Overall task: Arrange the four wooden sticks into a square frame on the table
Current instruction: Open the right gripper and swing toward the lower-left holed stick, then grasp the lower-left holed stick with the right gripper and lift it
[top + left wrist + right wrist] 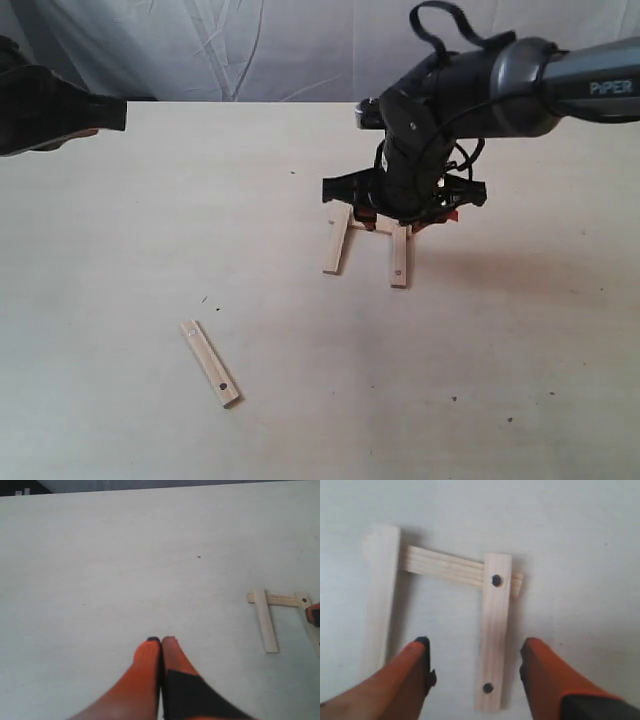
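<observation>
While the right claw (pixel 476 644) hangs open astride a holed stick (pixel 495 630), that stick and a plain stick (pixel 380 595) lie side by side across a cross stick (pixel 445 566), making three sides of a square. A fourth stick (pixel 210 362) lies well apart, at seven o'clock from them on the desk (pixel 120 250). The left claw (pixel 161 641) is closed, fingertips together, over bare desk.

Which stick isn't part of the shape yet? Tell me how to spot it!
Look at the big pale table. On its right side, three sticks make a U shape under the black arm's right claw. The lone stick lies nearer the front left, slanted, touching nothing, with a dark dot near its front end.
</observation>
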Robot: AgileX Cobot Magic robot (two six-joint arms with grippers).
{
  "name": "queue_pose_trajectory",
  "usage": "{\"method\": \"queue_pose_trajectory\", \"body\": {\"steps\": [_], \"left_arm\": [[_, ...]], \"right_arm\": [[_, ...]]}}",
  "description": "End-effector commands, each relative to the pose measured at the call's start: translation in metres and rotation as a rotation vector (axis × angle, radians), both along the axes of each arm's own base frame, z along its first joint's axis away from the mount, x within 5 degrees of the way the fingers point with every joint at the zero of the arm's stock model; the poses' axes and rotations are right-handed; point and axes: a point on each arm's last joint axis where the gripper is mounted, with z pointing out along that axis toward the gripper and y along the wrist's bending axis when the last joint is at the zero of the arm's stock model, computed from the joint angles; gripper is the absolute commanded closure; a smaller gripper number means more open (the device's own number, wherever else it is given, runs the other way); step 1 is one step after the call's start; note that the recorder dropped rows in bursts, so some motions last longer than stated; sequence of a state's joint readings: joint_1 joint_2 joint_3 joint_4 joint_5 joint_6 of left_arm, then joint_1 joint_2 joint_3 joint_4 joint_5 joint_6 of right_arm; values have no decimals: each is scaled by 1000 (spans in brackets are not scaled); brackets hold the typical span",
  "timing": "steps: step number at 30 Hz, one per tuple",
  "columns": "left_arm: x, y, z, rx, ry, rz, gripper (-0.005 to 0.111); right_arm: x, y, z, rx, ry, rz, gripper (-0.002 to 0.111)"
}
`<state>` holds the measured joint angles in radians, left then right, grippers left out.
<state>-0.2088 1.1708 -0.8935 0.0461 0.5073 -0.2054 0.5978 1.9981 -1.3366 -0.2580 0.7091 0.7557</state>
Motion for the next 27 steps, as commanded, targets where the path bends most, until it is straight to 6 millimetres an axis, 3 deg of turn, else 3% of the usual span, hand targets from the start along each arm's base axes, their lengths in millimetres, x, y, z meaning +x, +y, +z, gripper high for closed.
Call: {"method": "queue_pose_trajectory", "body": {"steps": [1, 7, 12, 18, 22, 27], "left_arm": [[0, 20, -1, 30, 8, 120, 107], [2, 48, -1, 30, 10, 274, 107], [2, 54, -1, -7, 15, 314, 107], [1, 53, -2, -21, 22, 317, 107], [1, 53, -2, -21, 24, 318, 107], [1, 53, -2, -32, 27, 320, 107]], "right_arm": [[-19, 21, 29, 96, 11, 190, 54], [-58, 66, 20, 133, 95, 372, 54], [-86, 103, 15, 107, 109, 539, 54], [-100, 142, 19, 81, 140, 643, 54], [-107, 162, 5, 66, 146, 688, 54], [-109, 174, -17, 42, 172, 704, 54]]}}
